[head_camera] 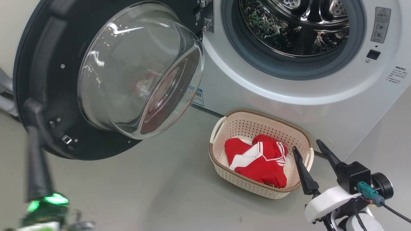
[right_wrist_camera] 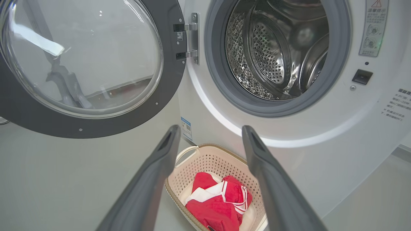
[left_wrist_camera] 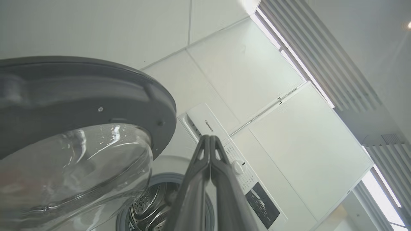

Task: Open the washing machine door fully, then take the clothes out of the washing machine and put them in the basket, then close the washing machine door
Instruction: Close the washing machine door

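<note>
Washing machine: white front-loader with a steel drum. Its black door is swung wide open at the machine's hinge side, glass bowl facing out. Cream basket sits on the floor just before the machine, with the red white-striped clothes crumpled inside.

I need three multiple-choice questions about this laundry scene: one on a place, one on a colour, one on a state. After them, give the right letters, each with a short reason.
1. Where do the clothes lie?
A. in the drum
B. in the basket
C. on the floor

2. What colour is the basket's woven rim?
A. brown
B. blue
C. black

3. In what state is the washing machine door?
A. shut
B. open
C. taken off its hinge

Answers:
1 B: the red garments sit inside the cream basket.
2 A: a brown woven band runs round its top edge.
3 B: the door stands swung wide on its hinge.
</note>
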Available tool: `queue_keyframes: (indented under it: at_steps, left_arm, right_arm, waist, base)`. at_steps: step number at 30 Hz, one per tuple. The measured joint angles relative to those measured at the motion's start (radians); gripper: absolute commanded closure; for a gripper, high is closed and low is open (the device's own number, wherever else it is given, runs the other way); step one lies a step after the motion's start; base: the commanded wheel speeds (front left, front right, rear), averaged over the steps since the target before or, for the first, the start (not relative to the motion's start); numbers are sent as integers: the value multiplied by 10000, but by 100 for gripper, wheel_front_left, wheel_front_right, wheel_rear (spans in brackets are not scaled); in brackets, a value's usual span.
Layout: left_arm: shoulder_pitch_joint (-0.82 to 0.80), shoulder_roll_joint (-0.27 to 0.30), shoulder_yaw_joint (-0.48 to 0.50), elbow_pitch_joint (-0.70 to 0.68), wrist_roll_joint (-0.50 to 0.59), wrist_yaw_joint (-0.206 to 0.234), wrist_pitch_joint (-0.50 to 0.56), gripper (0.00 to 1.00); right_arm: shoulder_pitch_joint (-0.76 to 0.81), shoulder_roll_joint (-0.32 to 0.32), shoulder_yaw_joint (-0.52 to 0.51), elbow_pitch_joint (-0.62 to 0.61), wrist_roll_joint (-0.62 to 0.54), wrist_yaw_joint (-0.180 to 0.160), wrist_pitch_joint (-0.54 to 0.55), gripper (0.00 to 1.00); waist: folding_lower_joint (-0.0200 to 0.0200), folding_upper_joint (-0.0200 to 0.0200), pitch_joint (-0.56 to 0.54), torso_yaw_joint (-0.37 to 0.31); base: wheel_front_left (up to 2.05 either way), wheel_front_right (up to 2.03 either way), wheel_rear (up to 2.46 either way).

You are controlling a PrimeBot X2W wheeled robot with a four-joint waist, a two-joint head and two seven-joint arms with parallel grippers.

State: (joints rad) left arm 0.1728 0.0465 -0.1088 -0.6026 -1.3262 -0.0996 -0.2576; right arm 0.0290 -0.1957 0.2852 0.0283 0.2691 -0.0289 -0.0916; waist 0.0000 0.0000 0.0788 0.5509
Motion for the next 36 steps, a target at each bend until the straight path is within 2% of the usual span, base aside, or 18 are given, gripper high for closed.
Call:
queue_keyframes:
  at_steps: [2,7,12,16,27,33,36]
  left_arm:
    - [-271,2,876,-180,-525,-69,0,100]
    - [-1009,111,2685,-364,-683,-69,0,100]
    - [-1550,481,3287,-98,-1053,-67,0,100]
    - [-2066,757,3839,550,-1908,-19,77,100]
    - [-3614,1772,4984,3908,-3392,1154,679,100]
    - [-4424,2368,4863,5718,-3584,1845,1290,100]
    - [-4764,2592,4587,6360,-3835,1925,1645,100]
  right_arm:
    - [-3,-29,0,-23,-2,0,31,0]
    - [-35,-119,-13,-82,-4,0,90,0]
    - [-90,-182,-69,-105,-77,-4,119,0]
    - [-90,-192,-109,-136,-77,-17,128,0]
    - [-89,-286,-268,-389,-79,-174,163,0]
    - [-81,-382,-428,-451,-79,-211,163,0]
    - [-63,-385,-453,-499,-79,-259,163,0]
  waist:
    - [0,0,51,7]
    - [0,0,177,29]
    - [1,0,268,30]
    - [1,0,318,16]
    - [0,0,590,-54]
    - [0,0,711,-106]
    - [0,0,742,-130]
  base:
    - [0,0,0]
    - [0,0,0]
    - [0,0,0]
    - [0,0,0]
    - [0,0,0]
    - [0,0,0]
    - [0,0,0]
